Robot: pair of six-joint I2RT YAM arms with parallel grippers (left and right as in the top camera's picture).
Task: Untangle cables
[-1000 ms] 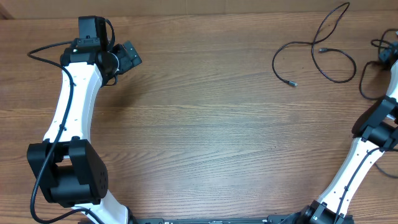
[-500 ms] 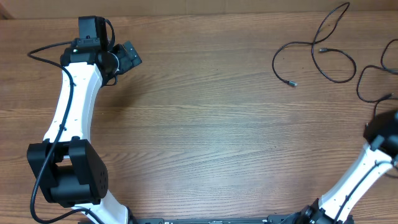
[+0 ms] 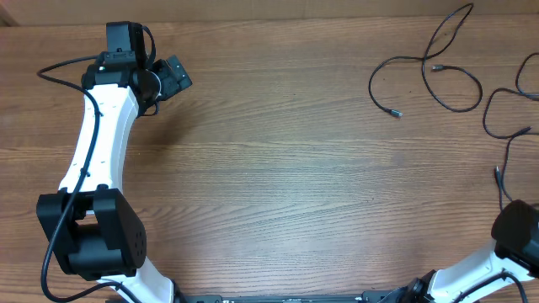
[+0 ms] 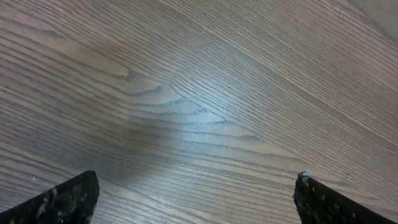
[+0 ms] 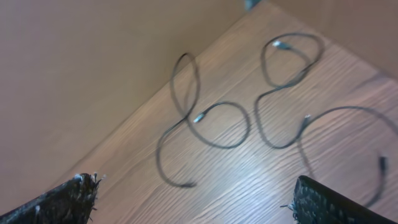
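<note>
Three thin black cables lie at the table's far right. One cable loops from the back edge down to a plug end. The other two cables snake along the right edge. The right wrist view shows all three, the looped cable on the left and the other two cables on the right. My right gripper is open, raised above and short of them, holding nothing. Overhead, only the right arm's base link is visible. My left gripper sits at the far left, open over bare wood.
The wooden table runs between the two arms. A tan wall rises just behind the cables at the table's back edge. The left arm stretches along the left side.
My right gripper opened and let go of a right-edge cable, then the arm drew back toward the near right corner. The cable now lies loose on the table. The left arm has not moved.
</note>
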